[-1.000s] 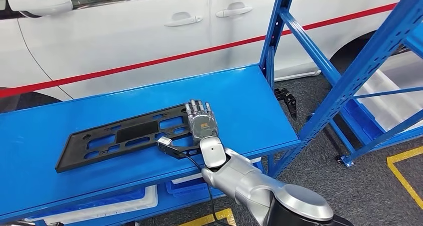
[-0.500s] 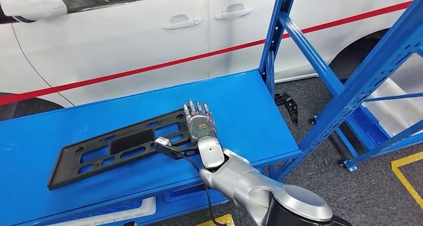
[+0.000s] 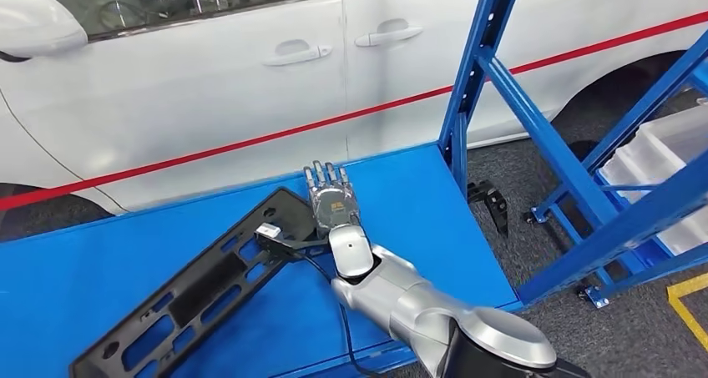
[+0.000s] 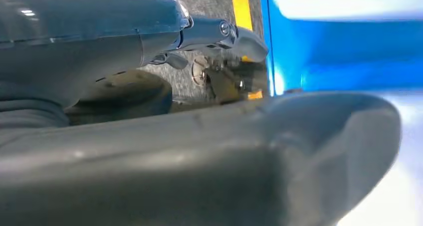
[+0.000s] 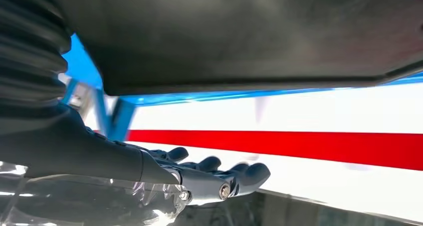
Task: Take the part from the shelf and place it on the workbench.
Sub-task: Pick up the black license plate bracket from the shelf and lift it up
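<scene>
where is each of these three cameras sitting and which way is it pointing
Head view: high up, looking down at the blue workbench; right hand beside the black part.
Left wrist view: behind the left hand, facing floor.
Right wrist view: behind the right hand, toward the white car.
Shared: right hand, car, workbench.

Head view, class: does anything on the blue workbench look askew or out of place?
Yes. The black part lies diagonally across the blue workbench instead of square to its edges, its lower end running to the picture's bottom edge. The right hand sits at its upper end.
</scene>
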